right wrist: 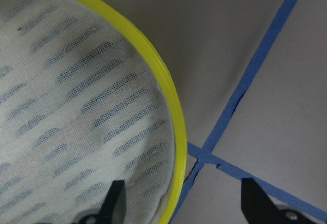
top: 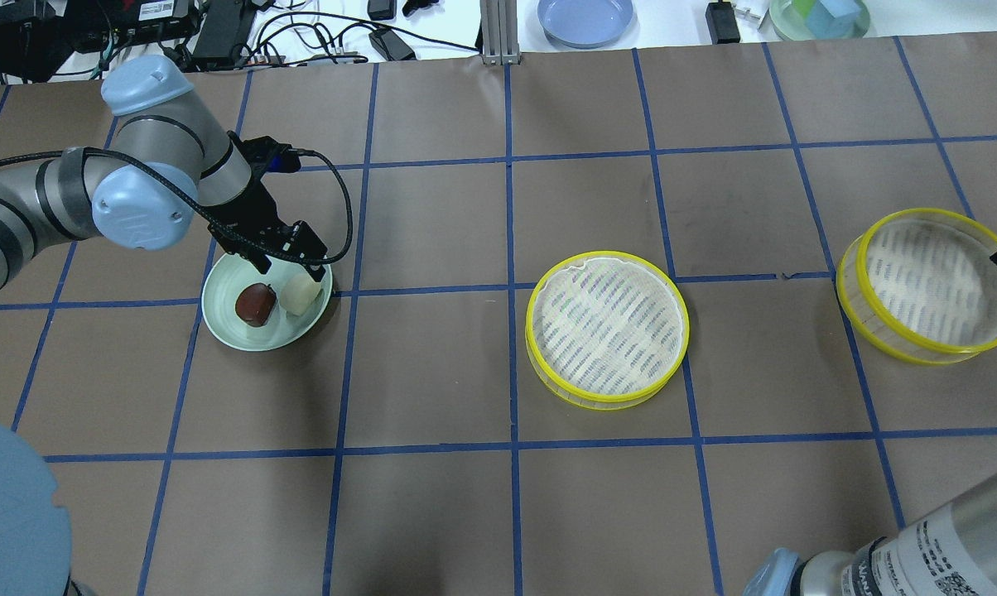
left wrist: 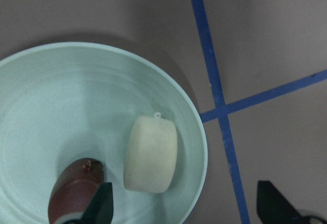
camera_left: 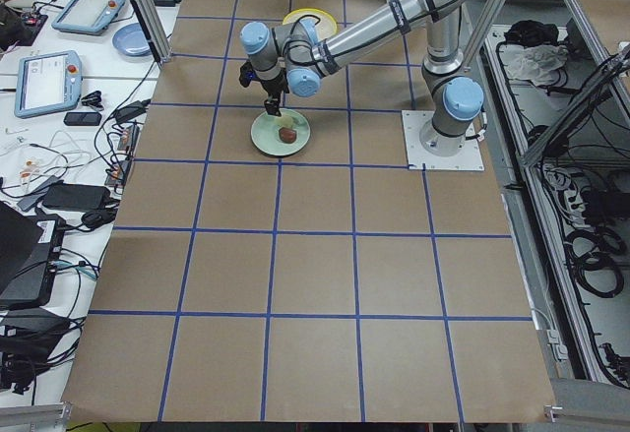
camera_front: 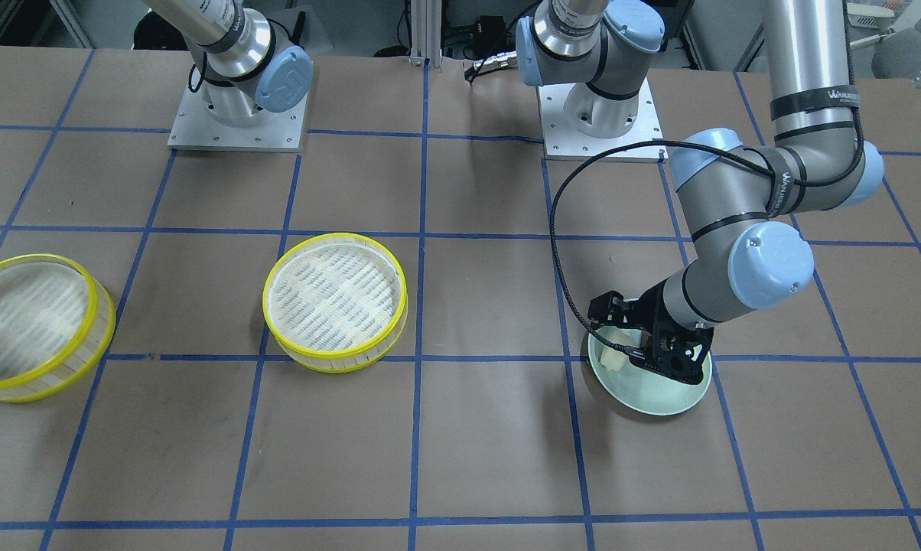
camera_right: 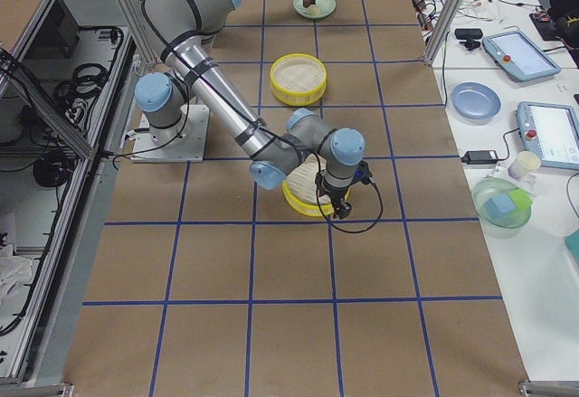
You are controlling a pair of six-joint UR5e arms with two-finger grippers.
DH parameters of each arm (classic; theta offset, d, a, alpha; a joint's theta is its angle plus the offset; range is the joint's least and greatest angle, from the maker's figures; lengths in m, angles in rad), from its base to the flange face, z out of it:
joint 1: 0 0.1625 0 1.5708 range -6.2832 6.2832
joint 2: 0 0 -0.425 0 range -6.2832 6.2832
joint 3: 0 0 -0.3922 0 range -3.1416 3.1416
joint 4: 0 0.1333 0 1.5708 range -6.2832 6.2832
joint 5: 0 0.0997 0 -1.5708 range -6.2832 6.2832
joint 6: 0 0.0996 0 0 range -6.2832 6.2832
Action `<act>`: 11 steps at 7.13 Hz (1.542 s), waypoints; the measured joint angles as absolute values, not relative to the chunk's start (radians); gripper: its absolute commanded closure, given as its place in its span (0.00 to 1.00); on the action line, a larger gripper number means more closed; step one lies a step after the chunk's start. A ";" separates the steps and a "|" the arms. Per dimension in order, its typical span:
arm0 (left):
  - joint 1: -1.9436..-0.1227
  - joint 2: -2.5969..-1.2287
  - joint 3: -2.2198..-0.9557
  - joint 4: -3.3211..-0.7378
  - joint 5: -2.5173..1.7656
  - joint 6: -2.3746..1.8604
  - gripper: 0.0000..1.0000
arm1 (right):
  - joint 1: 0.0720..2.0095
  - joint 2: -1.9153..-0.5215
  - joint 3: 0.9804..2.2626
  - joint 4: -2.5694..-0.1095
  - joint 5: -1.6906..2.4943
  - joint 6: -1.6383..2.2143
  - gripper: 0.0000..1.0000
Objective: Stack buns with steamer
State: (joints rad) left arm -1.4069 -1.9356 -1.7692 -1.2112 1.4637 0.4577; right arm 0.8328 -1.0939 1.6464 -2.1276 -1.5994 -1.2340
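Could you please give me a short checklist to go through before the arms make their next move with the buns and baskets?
1. Left gripper open over the green plate: ok.
2. Cream bun lies between its fingers: ok.
3. Brown bun clear of the nearer finger: cannot tell; that fingertip overlaps it in the wrist view.
4. Middle steamer basket empty, free to take a bun: ok.
5. Right gripper open, astride the yellow rim of the other steamer basket: ok.
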 measured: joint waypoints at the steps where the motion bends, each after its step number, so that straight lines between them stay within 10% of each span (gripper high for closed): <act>1: -1.407 -1.958 -1.770 -1.200 1.463 0.463 0.37 | 0.833 -1.074 1.648 -2.143 -1.587 -1.236 0.67; 3: -1.407 -1.975 -1.768 -1.195 1.463 0.502 0.84 | 0.833 -1.049 1.650 -2.173 -1.564 -1.243 1.00; 4: -1.407 -1.978 -1.767 -1.197 1.465 0.512 1.00 | 0.833 -1.049 1.650 -2.178 -1.564 -1.247 1.00; 11: -1.346 -1.929 -1.718 -1.231 1.466 0.532 1.00 | 0.952 -1.254 1.609 -1.926 -1.574 -1.029 1.00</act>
State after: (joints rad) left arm -1.3455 -1.9288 -1.7183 -1.2313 1.4661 0.5322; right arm 0.9516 -1.2542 1.6091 -1.9257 -1.5737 -1.0292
